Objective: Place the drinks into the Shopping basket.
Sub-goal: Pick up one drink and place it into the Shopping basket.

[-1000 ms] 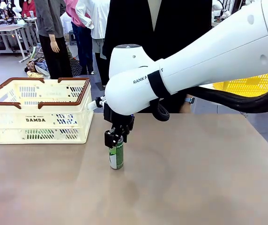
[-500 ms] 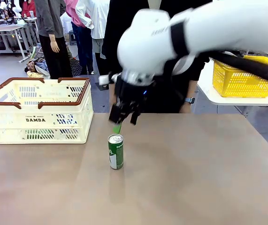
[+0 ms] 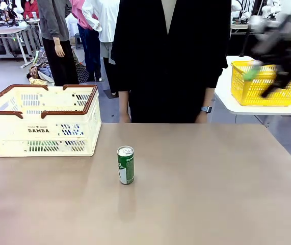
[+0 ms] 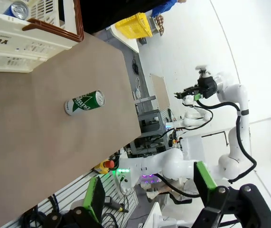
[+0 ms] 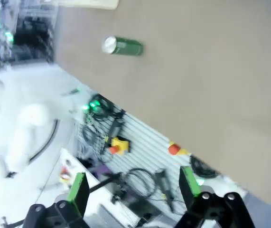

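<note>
One green drink can (image 3: 126, 165) with a silver top stands upright and alone on the brown table, a little right of the Shopping basket (image 3: 41, 120), which is cream-white with a brown rim. My right gripper (image 3: 263, 79) is a blur high at the far right, open and holding nothing. Its wrist view looks down on the can (image 5: 122, 46) from far off, between the spread fingers of the right gripper (image 5: 134, 187). My left gripper (image 4: 149, 190) is open, well away from the can (image 4: 84, 102). A blue-and-silver can (image 4: 19, 8) lies inside the basket (image 4: 40, 35).
A person in dark clothes (image 3: 170, 56) stands at the table's far edge, arms down. A bright yellow mesh basket (image 3: 260, 92) sits on a white side table at the right. Other people stand far back on the left.
My right gripper opened and let go of the green can, then rose and swung away to the upper right. The can stays upright where it was set.
</note>
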`<action>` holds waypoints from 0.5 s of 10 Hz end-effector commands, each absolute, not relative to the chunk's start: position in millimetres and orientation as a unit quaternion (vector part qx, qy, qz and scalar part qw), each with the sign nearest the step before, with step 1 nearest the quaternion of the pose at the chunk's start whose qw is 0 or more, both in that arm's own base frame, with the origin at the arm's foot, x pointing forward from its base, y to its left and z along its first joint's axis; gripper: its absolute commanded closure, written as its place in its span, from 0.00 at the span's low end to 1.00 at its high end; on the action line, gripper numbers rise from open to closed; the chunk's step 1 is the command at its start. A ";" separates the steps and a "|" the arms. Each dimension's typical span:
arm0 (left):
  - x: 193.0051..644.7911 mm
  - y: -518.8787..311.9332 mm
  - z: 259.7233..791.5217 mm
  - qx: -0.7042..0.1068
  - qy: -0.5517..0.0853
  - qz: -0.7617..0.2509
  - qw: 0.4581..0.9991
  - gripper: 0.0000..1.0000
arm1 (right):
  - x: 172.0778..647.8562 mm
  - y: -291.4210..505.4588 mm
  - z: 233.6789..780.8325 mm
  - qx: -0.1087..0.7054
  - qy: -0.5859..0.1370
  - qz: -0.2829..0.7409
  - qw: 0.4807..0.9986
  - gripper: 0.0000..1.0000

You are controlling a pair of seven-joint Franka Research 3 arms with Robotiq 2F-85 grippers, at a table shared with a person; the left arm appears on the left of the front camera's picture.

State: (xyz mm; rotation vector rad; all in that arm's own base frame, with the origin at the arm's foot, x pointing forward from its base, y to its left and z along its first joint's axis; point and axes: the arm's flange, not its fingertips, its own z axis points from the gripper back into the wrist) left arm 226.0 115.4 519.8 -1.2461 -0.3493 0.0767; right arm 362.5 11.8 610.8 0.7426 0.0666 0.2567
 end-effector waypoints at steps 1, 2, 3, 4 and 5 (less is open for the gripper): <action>225.3 115.1 521.8 -0.588 -0.169 0.027 0.791 0.00 | 332.0 -112.7 575.5 0.505 -0.037 -0.016 0.862 0.00; 225.3 115.1 521.8 -0.588 -0.169 0.027 0.791 0.00 | 306.9 -160.8 552.5 0.554 -0.064 -0.061 0.827 0.00; 225.3 115.1 521.8 -0.588 -0.169 0.027 0.791 0.00 | 278.6 -200.5 525.5 0.586 -0.092 -0.109 0.798 0.00; 225.3 115.1 521.8 -0.588 -0.169 0.027 0.791 0.00 | 258.6 -224.2 502.9 0.612 -0.109 -0.127 0.773 0.00; 225.3 115.1 521.8 -0.588 -0.169 0.027 0.791 0.00 | 245.2 -239.8 483.6 0.633 -0.130 -0.128 0.752 0.00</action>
